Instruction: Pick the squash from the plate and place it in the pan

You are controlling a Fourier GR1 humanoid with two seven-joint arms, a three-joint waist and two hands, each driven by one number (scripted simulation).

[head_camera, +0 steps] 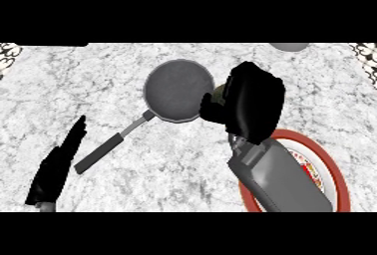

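A dark grey pan (175, 88) lies on the marble counter, its handle (110, 144) running down to the left. My right hand (250, 102) hangs just right of the pan's rim, fingers curled round the squash (219, 89). Only an olive-yellow sliver of the squash shows at the hand's left edge, over the pan's right rim. The white plate with a red rim (330, 158) lies at the lower right, half hidden by my right forearm. My left hand (60, 162) rests open at the lower left, fingers straight and pointing up.
A pale grey round object (290, 46) sits at the counter's far edge, top right. Patterned surfaces show at both top corners. Bare marble lies between the pan's handle and my right forearm.
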